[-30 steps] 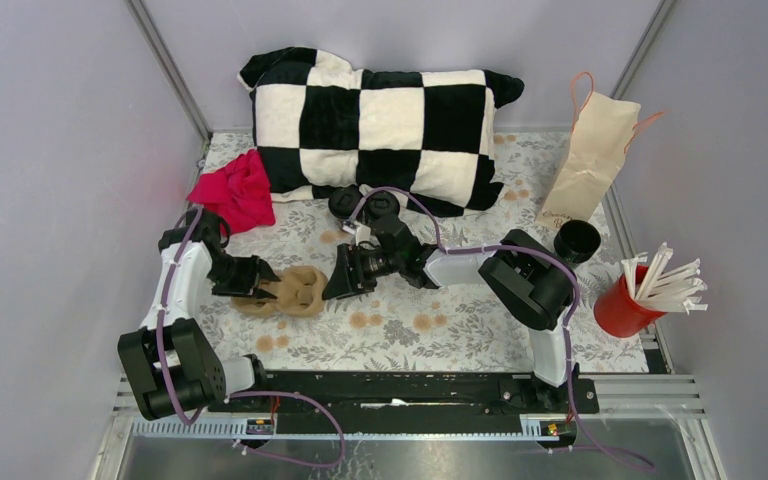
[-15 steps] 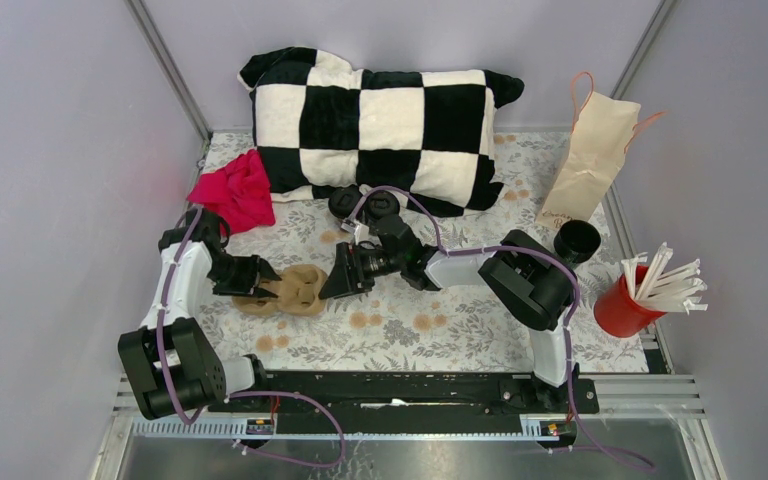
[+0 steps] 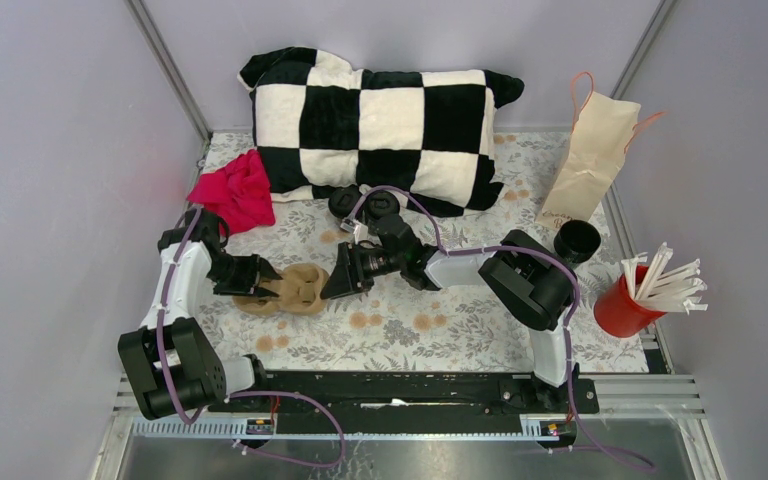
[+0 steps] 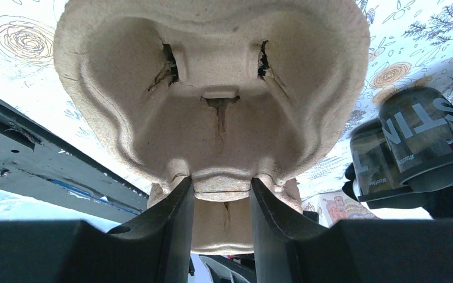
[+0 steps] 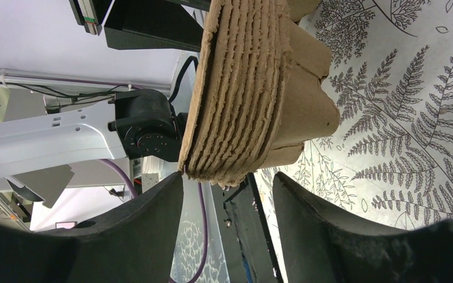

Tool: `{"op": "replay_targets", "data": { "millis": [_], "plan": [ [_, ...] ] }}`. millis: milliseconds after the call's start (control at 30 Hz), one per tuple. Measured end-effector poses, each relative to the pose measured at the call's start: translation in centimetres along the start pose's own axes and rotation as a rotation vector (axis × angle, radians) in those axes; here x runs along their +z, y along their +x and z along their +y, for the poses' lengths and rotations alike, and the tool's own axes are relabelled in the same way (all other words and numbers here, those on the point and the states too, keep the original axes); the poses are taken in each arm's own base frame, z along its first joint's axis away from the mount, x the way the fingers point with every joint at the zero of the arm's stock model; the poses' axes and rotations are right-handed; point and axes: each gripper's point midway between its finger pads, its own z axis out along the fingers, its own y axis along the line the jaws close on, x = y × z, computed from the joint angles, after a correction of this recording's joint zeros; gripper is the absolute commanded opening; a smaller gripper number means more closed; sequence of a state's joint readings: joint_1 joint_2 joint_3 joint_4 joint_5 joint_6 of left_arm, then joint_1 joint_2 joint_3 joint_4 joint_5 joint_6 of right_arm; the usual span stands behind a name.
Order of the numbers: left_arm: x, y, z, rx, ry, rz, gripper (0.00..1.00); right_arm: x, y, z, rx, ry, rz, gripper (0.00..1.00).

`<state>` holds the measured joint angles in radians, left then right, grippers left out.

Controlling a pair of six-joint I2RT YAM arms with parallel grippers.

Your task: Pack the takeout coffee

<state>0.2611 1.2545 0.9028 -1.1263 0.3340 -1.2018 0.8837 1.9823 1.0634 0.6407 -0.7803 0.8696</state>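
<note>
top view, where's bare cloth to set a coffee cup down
Bare tablecloth lies between the pulp carrier stack and the black base rail, and between the checkered pillow and paper bag. Crowded: lidded black cups, right gripper and left gripper around the carrier.

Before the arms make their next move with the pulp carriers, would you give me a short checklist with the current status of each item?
1. Left gripper holds the stack of pulp carriers: ok, jaws clamped on its narrow middle.
2. Right gripper ready to grasp: ok, jaws open at the stack's edge, not closed on it.
3. One carrier separated from the stack: not ok, several layers sit nested.
4. Top carrier's wells empty: ok.
5. Two black coffee cups upright: ok, standing by the checkered pillow.
</note>
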Motion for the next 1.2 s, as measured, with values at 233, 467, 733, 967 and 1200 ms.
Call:
{"op": "replay_targets", "data": {
  "millis": [233,467,733,967,1200],
  "plan": [
    [0.0,0.0,-0.1,0.001,0.006,0.001,0.00,0.1,-0.3,0.3,-0.008,-0.006,-0.004,0.44],
    [0.2,-0.2,-0.2,-0.004,0.017,-0.001,0.00,0.2,-0.8,0.4,-0.007,0.003,-0.014,0.36],
    [0.3,-0.8,-0.1,0.054,0.014,-0.034,0.68,0.8,-0.5,-0.8,0.042,0.014,-0.006,0.16],
    [-1.7,0.1,-1.2,0.364,0.003,-0.127,0.99,0.8,-1.2,-3.0,0.122,0.055,-0.034,0.17],
    [-5.5,5.4,-4.8,0.850,0.072,-0.282,0.62,0.3,-2.2,-3.5,0.152,0.058,-0.058,0.26]
  ]
}}
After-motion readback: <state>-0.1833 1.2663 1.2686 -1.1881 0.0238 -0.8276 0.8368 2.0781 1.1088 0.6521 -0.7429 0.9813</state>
